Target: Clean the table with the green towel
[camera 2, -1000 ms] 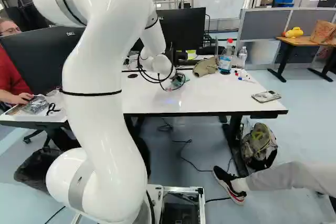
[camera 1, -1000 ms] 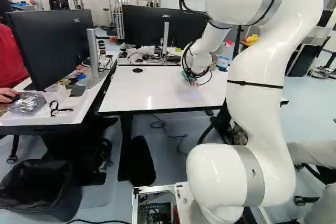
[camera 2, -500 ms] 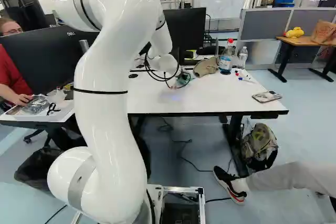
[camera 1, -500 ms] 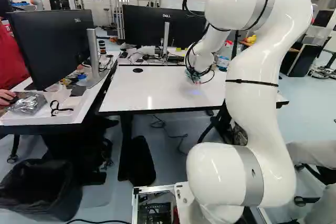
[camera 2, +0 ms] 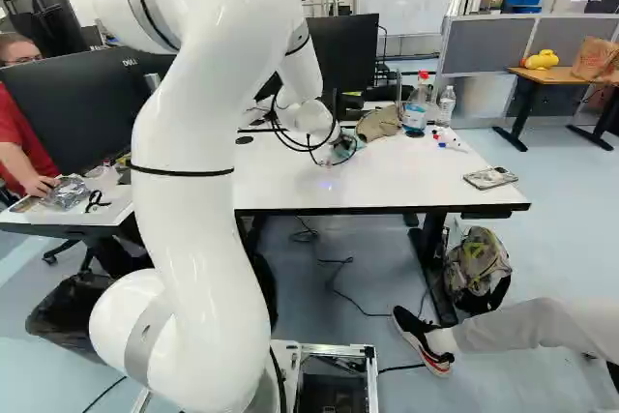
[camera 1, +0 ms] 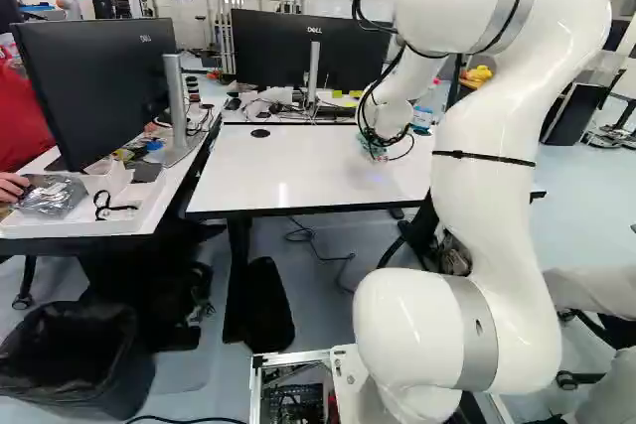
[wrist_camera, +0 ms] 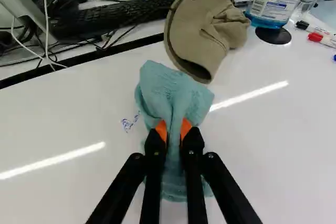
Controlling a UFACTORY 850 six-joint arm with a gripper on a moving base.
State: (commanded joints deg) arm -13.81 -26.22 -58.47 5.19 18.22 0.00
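Teal-green cloth bunches up between the orange pads (wrist_camera: 161, 129) of the gripper (camera 2: 330, 156), which has the green towel (wrist_camera: 170, 90) pinched from both sides. Part of the towel fans out ahead of the fingers and part spreads beneath them, over the white table (wrist_camera: 68, 114). Small blue pen marks (wrist_camera: 127, 124) show on the tabletop, just beside the towel's edge.

Close ahead of the towel lies a tan hat (wrist_camera: 202, 30), brim toward the gripper (wrist_camera: 174, 128). Beyond the table's dark far edge sits a black keyboard (wrist_camera: 121, 11). A bottle of blue liquid (wrist_camera: 275, 3) stands near the hat, with a round black disc (wrist_camera: 273, 35) at its foot and a few markers (wrist_camera: 321, 39) lying nearby, one capped in red. At the right of the right base view, a flat rectangular object (camera 2: 491, 178) lies near the table's end, well apart from the towel
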